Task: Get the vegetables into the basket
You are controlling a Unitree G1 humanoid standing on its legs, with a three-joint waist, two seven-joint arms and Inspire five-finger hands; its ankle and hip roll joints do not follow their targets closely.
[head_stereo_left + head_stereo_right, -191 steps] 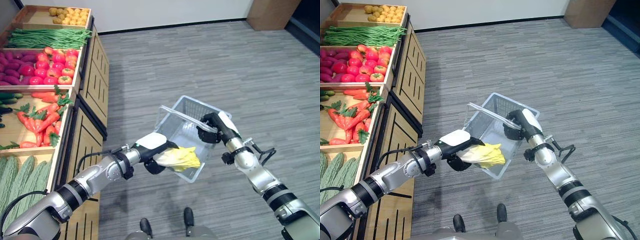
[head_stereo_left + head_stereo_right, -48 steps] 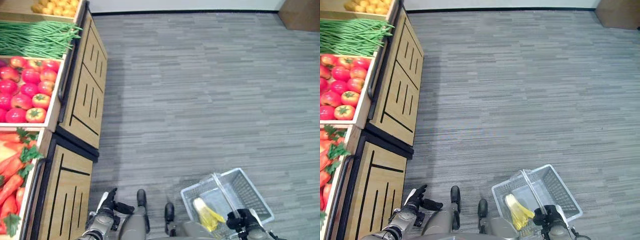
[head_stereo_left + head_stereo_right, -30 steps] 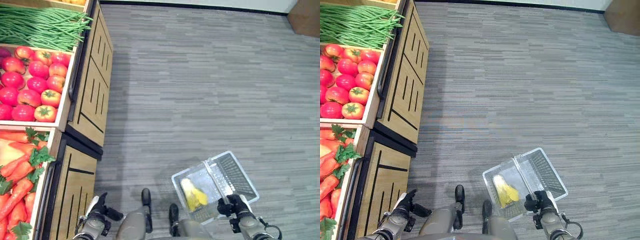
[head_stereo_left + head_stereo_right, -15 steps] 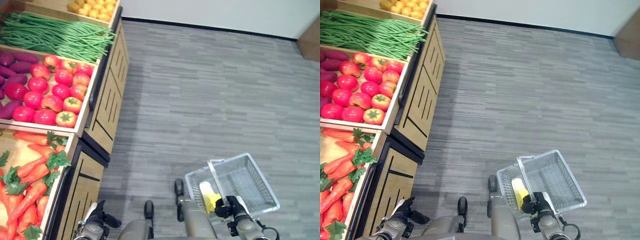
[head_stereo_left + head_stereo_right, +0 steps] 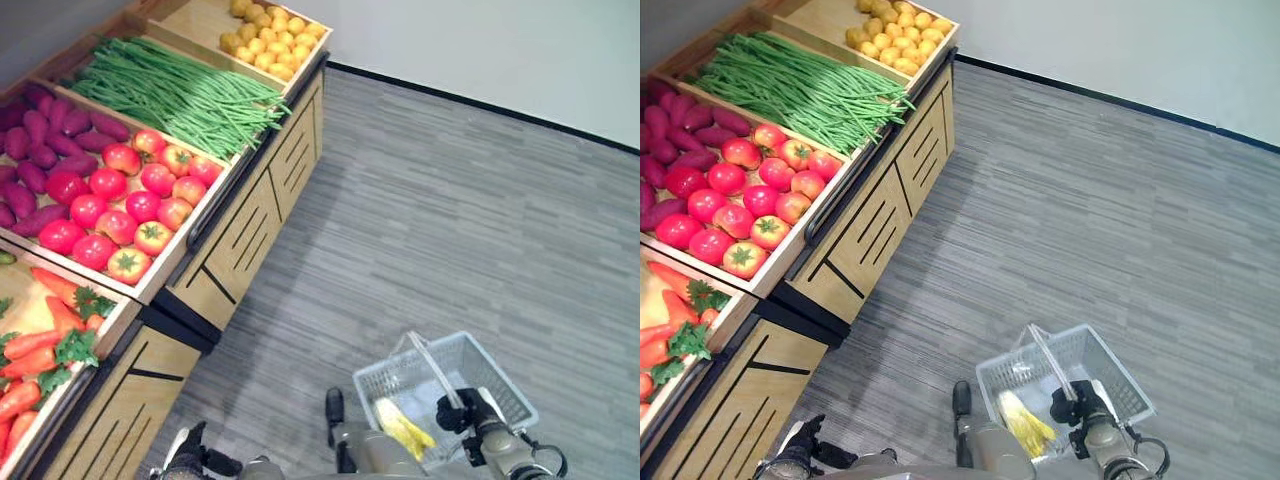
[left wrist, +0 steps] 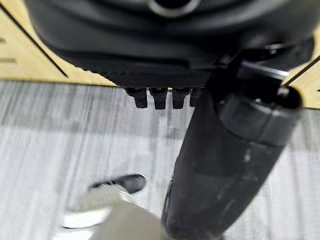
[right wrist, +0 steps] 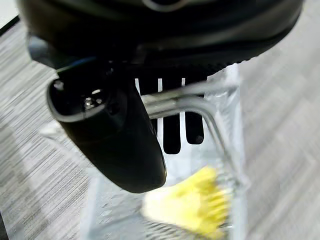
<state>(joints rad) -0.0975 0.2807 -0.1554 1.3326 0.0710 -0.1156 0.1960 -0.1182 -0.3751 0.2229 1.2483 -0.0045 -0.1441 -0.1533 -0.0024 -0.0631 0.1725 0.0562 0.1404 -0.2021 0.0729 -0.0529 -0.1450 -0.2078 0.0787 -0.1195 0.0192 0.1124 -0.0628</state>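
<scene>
- Grey striped carpet [image 5: 470,200] covers the floor, with a pale wall [image 5: 520,50] along the far edge.
- On the robot's left runs a wooden produce stand [image 5: 250,220] with slatted panels on its side and dark handles, split into open bins.
- Nearest bin: carrots [image 5: 40,340] with green tops, lying loose.
- Next along: red tomatoes [image 5: 120,200], with purple sweet potatoes [image 5: 40,140] in the same bin on the side away from the aisle.
- Then a bin of long green beans [image 5: 170,90], their ends spilling a little over the aisle-side rim.
- Farthest bin: small yellow potatoes [image 5: 270,40] heaped at the end nearest the aisle.
- Low at the stand's foot is the left hand [image 5: 190,462], close to the wooden panel; its wrist view shows the fingers [image 6: 155,97] hanging side by side (short, straightish, wrapped round nothing) and the thumb [image 6: 235,165] standing apart over the carpet.
- Farther right, a clear plastic basket [image 5: 400,375] hangs above the carpet, well apart from the stand.
- Inside the basket lies one yellow leafy vegetable [image 5: 400,428], at the end nearer the robot's body.
- The basket's handle [image 7: 190,102] arches over the top, and the right hand [image 5: 462,412] is closed on it: the wrist view shows the fingers [image 7: 172,135] curled behind the plastic bar and the thumb [image 7: 110,135] crossing in front, with the vegetable below.
</scene>
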